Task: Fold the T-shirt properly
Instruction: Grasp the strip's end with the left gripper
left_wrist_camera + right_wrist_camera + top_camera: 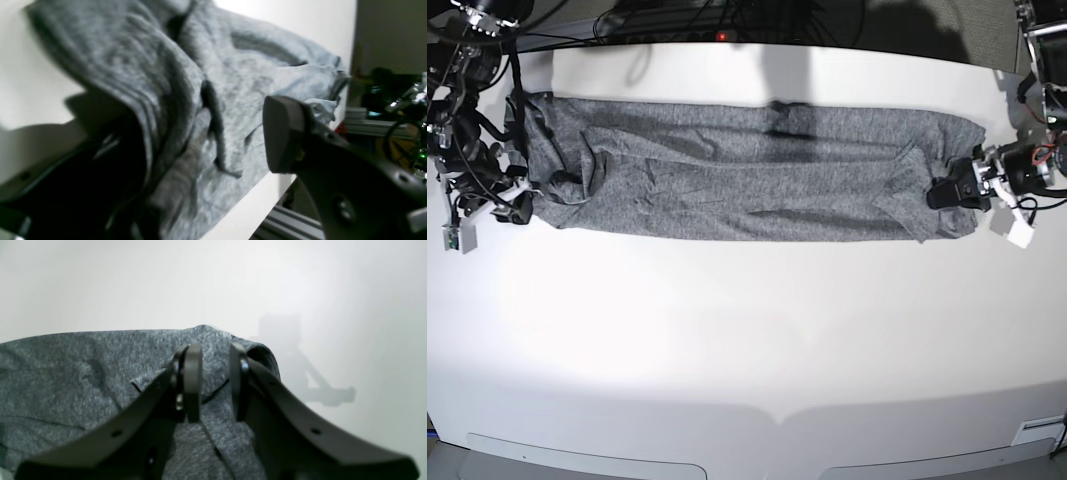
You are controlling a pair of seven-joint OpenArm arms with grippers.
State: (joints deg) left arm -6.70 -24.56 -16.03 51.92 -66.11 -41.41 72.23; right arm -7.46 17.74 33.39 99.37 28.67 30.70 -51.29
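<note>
Grey shirt (737, 185) lies in a long, narrow band across the far half of the white table (747, 340). Left gripper (947, 193), at the band's right end, has its jaws wide apart with a fold of cloth between them. Right gripper (216, 383), at the left end, stands part-open over the hem; whether it pinches cloth, I cannot tell.

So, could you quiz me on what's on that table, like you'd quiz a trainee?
1. True or false: the T-shirt lies bunched in a ball on the table.
2. The T-shirt is: A red, B grey, C white?
3. Where are the left tool and the right tool?
Key: 1 false, it lies stretched out as a long band; 2 B; 3 one at each end of the T-shirt.
</note>
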